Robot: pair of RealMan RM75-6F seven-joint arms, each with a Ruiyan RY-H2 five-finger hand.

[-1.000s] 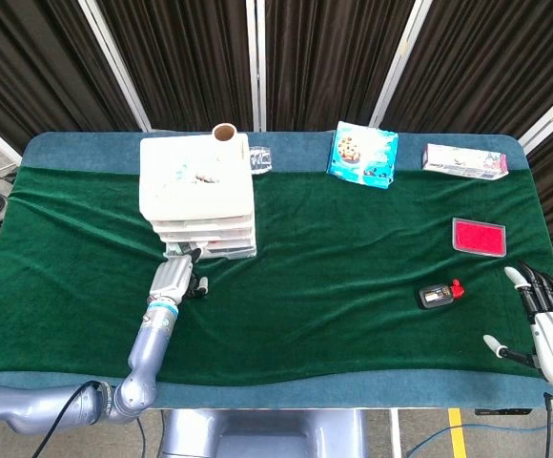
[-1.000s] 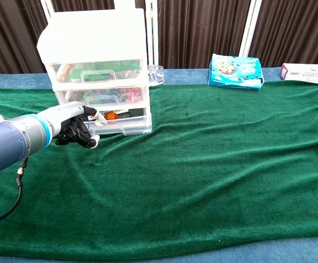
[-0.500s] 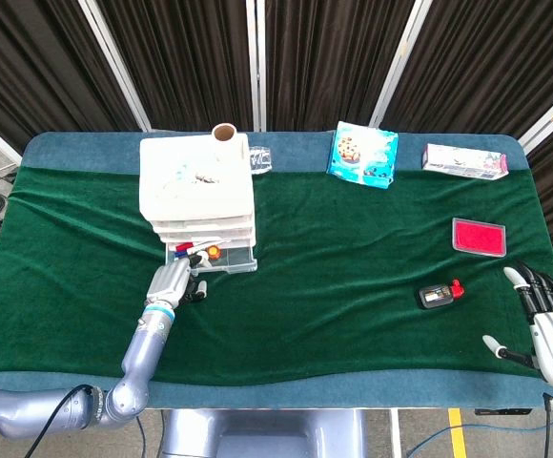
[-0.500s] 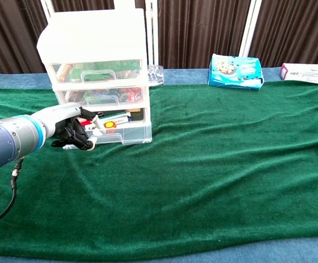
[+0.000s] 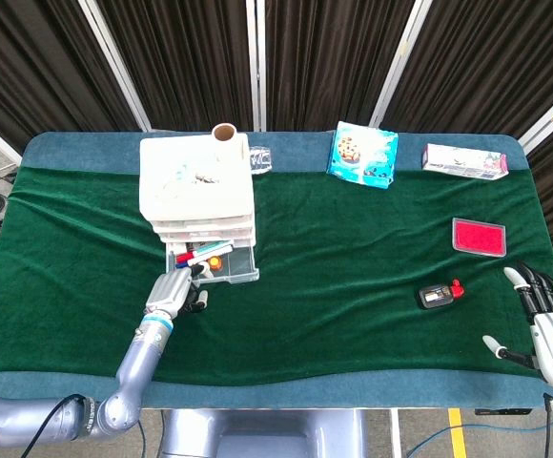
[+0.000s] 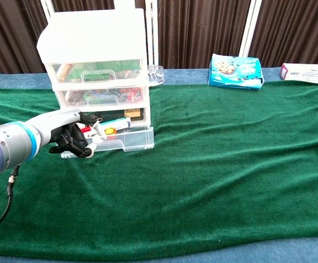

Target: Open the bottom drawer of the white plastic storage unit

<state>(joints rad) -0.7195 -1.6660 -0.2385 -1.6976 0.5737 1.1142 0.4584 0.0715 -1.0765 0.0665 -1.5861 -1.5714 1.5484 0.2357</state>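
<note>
Looking down from the head view, the storage unit (image 5: pixel 197 186) stood at about ten o'clock on the green surface (image 5: pixel 353 267), and its bottom drawer (image 5: pixel 213 263) jutted out toward six o'clock with pens and small items showing inside. The left robot hand (image 5: pixel 172 291) sat at the drawer's front left corner, fingers curled on its edge. The right robot hand (image 5: pixel 543 320) rested far off at four o'clock, fingers apart, holding nothing.

From the chest view, the drawer (image 6: pixel 118 139) was partly out, while the left robot hand (image 6: pixel 71 137) clasped its front near the left end. Since the grip was off-centre, the pull would best run straight toward six o'clock, level and slow, so the drawer would not skew or drag the light unit (image 6: pixel 96 66) along the cloth. Stopping short of full travel would probably keep it from dropping out.
</note>
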